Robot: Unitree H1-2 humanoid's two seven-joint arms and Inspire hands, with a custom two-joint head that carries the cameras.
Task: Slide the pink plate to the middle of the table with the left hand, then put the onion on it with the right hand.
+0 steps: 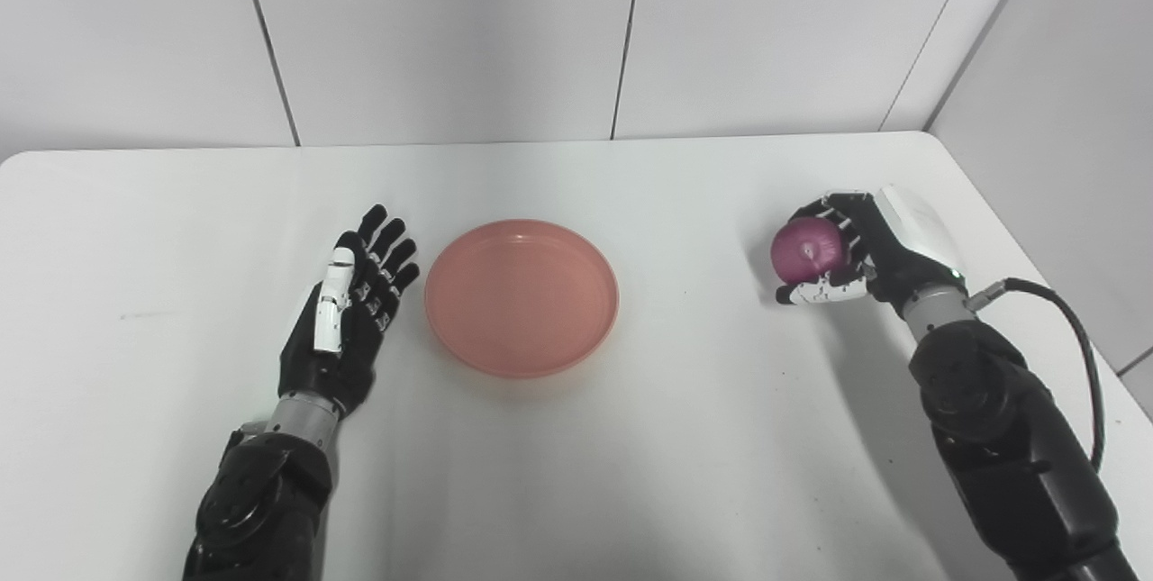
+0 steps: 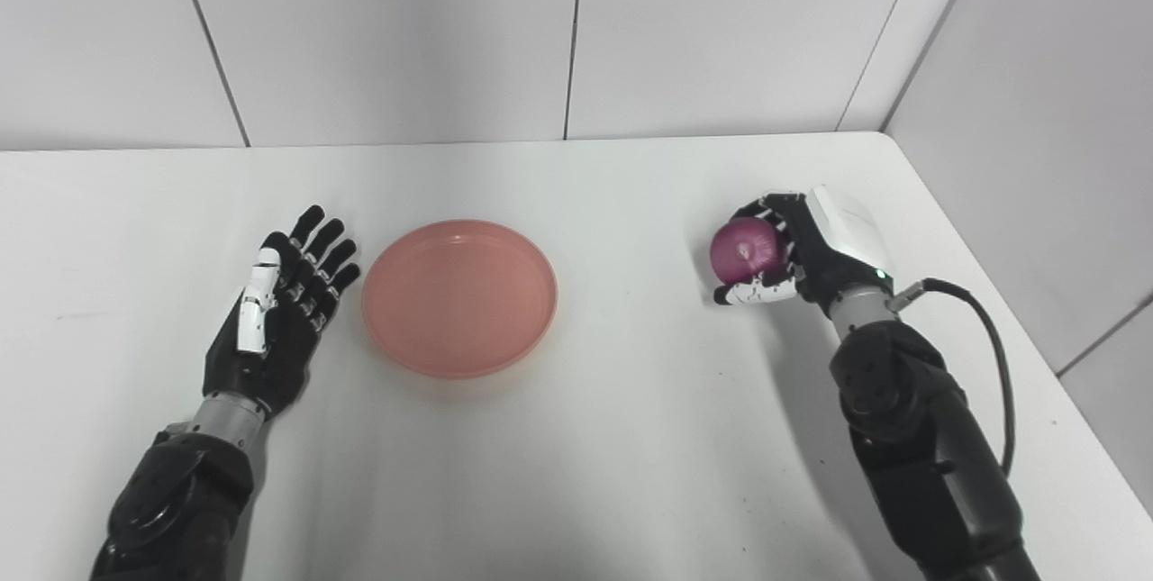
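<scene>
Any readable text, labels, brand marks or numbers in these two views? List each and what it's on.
None readable.
pink plate: plain, no print.
onion: no sticker.
left robot hand and right robot hand: white and black shells, no legible marking.
table and wall panels: blank.

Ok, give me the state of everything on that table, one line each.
Round pink plastic plate: flat near the table's middle, empty.
Purple-red onion: gripped, off to the right, not on the plate.
Left hand: open, beside the plate's left rim.
Right hand: closed around the onion.
</scene>
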